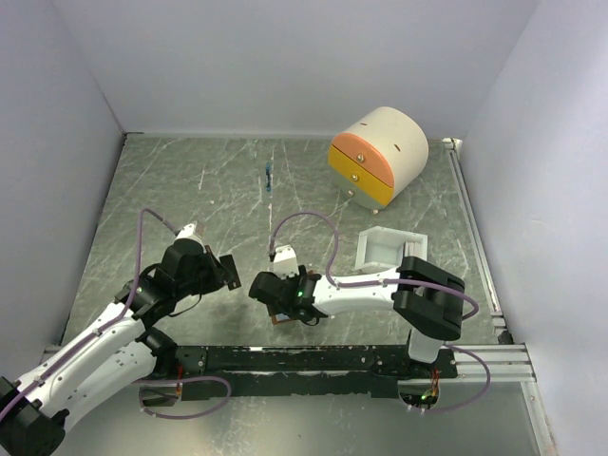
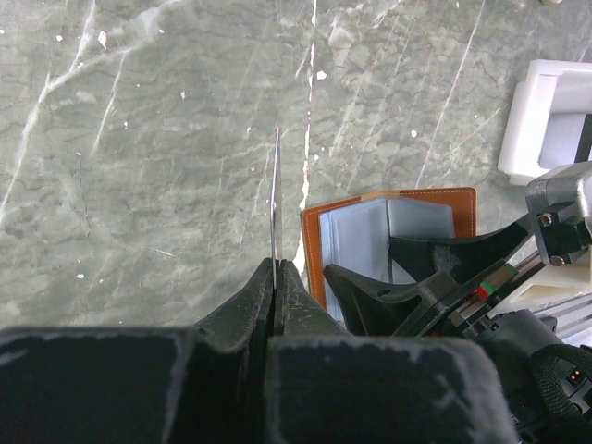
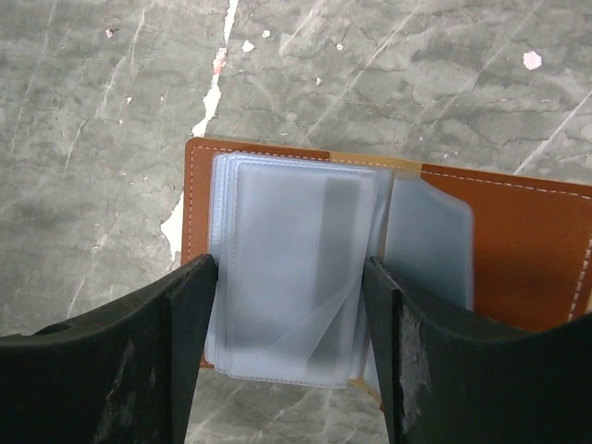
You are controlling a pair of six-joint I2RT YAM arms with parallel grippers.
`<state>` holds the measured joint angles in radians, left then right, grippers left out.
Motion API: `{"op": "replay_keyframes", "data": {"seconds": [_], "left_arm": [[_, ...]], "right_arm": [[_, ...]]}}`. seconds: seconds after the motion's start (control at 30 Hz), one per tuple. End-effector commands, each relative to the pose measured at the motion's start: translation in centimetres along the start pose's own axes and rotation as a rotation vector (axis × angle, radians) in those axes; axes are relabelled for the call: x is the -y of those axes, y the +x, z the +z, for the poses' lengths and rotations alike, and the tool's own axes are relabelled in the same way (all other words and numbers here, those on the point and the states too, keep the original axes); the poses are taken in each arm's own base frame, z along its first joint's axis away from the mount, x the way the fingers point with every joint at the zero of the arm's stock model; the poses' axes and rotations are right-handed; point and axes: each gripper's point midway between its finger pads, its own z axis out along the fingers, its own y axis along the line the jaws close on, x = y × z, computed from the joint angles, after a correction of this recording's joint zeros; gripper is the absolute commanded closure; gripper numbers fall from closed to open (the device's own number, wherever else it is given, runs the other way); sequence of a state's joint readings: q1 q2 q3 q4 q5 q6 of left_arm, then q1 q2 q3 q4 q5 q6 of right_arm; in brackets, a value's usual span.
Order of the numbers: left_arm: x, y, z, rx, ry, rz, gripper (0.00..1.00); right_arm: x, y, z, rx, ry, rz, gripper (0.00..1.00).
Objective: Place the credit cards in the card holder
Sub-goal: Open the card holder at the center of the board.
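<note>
The card holder [image 3: 518, 240], a brown wallet, lies open on the table with its clear pale blue sleeves [image 3: 287, 268] fanned up. It also shows in the left wrist view [image 2: 388, 222] and, mostly hidden under the right gripper, in the top view [image 1: 282, 314]. My right gripper [image 3: 291, 314] is open, with one finger on each side of the sleeve stack. My left gripper [image 2: 276, 268] is shut on a thin credit card [image 2: 276, 199], seen edge-on and held upright just left of the wallet. In the top view it [image 1: 228, 270] sits left of the right gripper [image 1: 288, 296].
A white rectangular tray [image 1: 385, 249] stands right of the wallet and also shows in the left wrist view [image 2: 541, 111]. A cream-and-orange drawer box [image 1: 380, 157] stands at the back right. A small blue object [image 1: 270, 178] lies at the back middle. Walls enclose the table.
</note>
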<state>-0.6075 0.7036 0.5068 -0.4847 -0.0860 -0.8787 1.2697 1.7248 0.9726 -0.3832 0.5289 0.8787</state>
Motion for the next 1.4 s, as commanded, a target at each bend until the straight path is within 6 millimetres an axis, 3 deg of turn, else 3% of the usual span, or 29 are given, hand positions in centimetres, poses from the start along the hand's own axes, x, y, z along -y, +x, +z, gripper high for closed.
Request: {"op": "replay_keyframes", "data": {"seconds": [0.0,0.17,0.37,0.67,0.93,1.37], "left_arm": [[-0.1,-0.2,0.0,0.007,-0.002,0.004,0.93],[0.2,0.2,0.2,-0.01,0.018,0.009,0.93],[1.4,1.7,1.0,-0.091,0.097,0.038,0.93],[3.6,4.2,1.8,-0.211,0.252,0.045,0.93],[2.7,5.7,2.9,-0.266,0.23,0.042,0.93],[3.6,7.0,3.7,-0.32,0.305,0.011,0.93]], "right_arm": [[1.0,1.5,0.5,-0.044,0.043,-0.038,0.38],[0.8,1.4,0.0,-0.029,0.004,0.006,0.44],[-0.2,1.1,-0.5,-0.005,-0.163,0.143,0.51],[-1.2,0.4,-1.2,0.003,-0.347,0.283,0.52],[-0.8,0.0,-1.6,0.01,-0.447,0.378,0.52],[-0.5,-0.1,-2.3,0.022,-0.543,0.452,0.53]]}}
